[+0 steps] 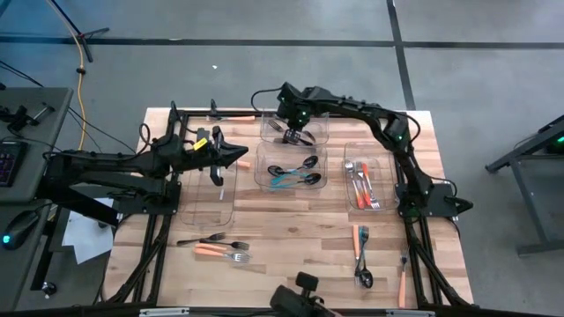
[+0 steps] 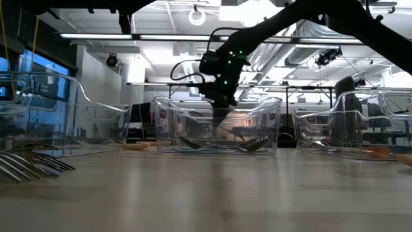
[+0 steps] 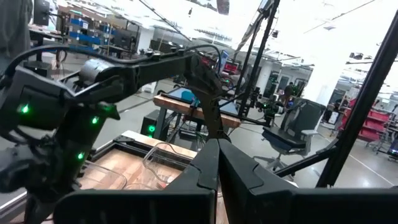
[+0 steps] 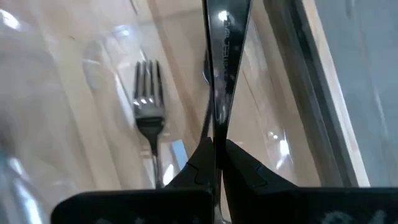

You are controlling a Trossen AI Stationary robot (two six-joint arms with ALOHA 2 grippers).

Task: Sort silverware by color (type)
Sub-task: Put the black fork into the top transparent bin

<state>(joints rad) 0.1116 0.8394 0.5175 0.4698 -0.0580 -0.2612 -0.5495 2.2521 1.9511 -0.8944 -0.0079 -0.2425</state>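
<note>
Silverware is what gets sorted here, and most of it already lies in clear plastic bins or loose on the pale wooden table.

Starting at the left: the left gripper hangs above the near-empty clear bin on that side, its jaws pressed together with nothing between them. It waits and needs nothing yet.

In the middle, the right gripper reaches down into the far clear bin. Its jaws are clamped on a slim all-black utensil, whose shiny stem runs straight out ahead of the fingertips. Beside that stem, just off the jaws, a steel-tined fork lies on the bin floor.

The step in hand looks like setting this black piece down with its kind. To do it well, I would lower until the far end of the utensil is close to the bin floor, then part the jaws, so the piece drops flat beside the fork instead of bouncing off the wall. Lift straight up afterward, clear of the rim.

Farther right, the bin of orange-handled pieces is untouched, and loose forks and spoons near the table's front edge, such as the orange-handled forks, are not yet sorted.
</note>
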